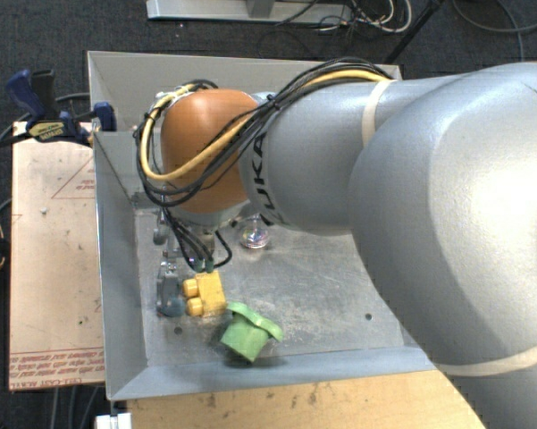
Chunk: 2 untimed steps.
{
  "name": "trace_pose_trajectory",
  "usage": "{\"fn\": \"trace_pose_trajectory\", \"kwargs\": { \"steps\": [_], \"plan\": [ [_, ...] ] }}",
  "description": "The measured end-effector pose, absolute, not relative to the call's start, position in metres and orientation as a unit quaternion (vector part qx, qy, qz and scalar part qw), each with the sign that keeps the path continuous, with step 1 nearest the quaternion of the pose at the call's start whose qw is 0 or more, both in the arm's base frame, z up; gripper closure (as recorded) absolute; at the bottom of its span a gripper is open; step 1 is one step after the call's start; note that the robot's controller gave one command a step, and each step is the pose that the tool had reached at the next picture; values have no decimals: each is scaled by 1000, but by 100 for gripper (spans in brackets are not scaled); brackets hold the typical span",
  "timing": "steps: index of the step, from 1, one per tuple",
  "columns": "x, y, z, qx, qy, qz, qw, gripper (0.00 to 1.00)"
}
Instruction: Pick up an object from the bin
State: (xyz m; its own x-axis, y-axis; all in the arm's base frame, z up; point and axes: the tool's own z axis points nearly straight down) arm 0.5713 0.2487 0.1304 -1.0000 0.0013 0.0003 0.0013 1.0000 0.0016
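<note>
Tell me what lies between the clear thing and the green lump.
Nothing: the camera view shows bare bin floor between the clear thing and the green lump.

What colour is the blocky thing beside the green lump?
Yellow. The blocky thing shows best in the camera view.

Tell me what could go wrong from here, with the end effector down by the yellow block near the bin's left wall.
1. The end effector sits low beside the yellow block, close to the bin's left wall; it could scrape the wall or push the block aside rather than grip it.
2. The green piece lies close to the block and might get dragged or knocked along.
</note>
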Motion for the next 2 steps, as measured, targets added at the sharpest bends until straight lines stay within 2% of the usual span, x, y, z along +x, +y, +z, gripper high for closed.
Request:
{"fn": "trace_pose_trajectory", "kwargs": {
  "steps": [1, 2],
  "plan": [
    [534, 186, 75, 13, -1000, -1, 0, 0],
    [537, 190, 79, 15, -1000, -2, -4, 100]
  ]
}}
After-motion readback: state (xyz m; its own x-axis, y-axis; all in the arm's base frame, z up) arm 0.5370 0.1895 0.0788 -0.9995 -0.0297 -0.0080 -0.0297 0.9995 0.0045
